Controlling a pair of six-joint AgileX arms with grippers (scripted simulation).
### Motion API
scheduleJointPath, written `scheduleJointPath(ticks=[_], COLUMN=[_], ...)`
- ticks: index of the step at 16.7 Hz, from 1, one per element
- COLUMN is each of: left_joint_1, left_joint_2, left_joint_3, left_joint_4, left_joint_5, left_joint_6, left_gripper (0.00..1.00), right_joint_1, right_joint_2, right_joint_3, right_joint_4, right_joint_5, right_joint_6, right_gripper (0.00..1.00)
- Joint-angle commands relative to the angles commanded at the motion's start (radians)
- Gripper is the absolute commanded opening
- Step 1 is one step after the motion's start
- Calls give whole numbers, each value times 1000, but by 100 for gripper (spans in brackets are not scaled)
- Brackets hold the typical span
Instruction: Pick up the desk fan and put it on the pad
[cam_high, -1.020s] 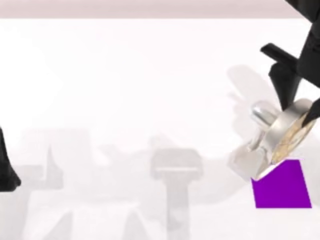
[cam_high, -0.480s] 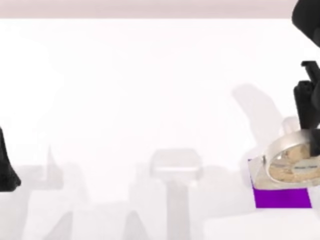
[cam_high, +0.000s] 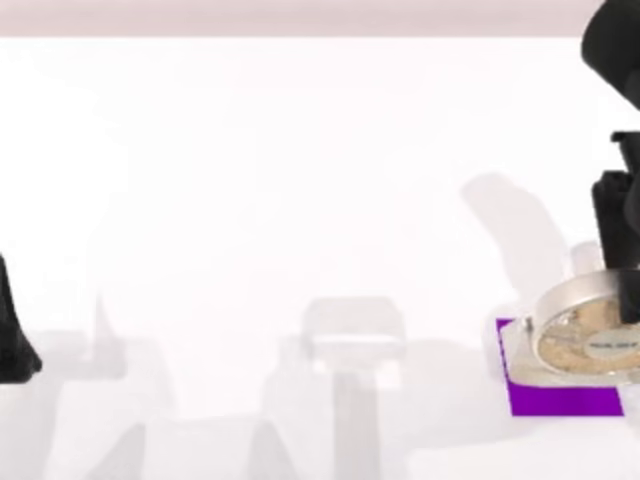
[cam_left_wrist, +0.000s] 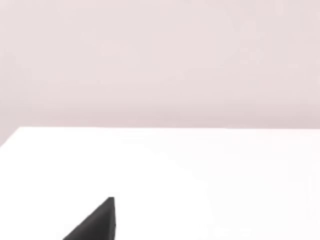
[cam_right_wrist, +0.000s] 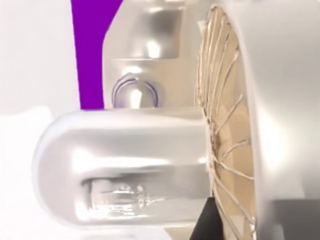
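Observation:
The desk fan (cam_high: 583, 345) stands over the far part of the purple pad (cam_high: 560, 402) at the table's right edge, ring facing the near side, pale base on the purple. My right gripper (cam_high: 622, 292) reaches down from behind and is shut on the ring's rim. The right wrist view shows the fan's shiny motor housing (cam_right_wrist: 125, 165), its wire grille and ring (cam_right_wrist: 280, 100), a strip of the pad (cam_right_wrist: 92, 50), and one black finger (cam_right_wrist: 205, 222) against the grille; the other finger is hidden. My left gripper (cam_high: 12, 345) is parked at the left edge, and a single fingertip (cam_left_wrist: 97, 226) shows in its wrist view.
The white table (cam_high: 300, 200) runs back to a pale wall (cam_high: 300, 15). Grey shadows of the arms lie across the near middle. The pad sits close to the table's right edge.
The right gripper carried the fan from beside the pad's far left corner to over the pad, turned its ring toward the near side, then lowered it slightly. The left arm stayed still.

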Motion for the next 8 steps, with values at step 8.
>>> scheduleJointPath(ticks=[8], left_joint_1=[0], left_joint_2=[0], left_joint_3=[0], left_joint_4=[0], left_joint_5=[0], left_joint_6=[0], left_gripper=[100], right_joint_1=[2], right_joint_2=[10], right_joint_3=[-127], right_joint_4=[138], right_joint_5=[1], right_joint_6=[-3], right_gripper=[0])
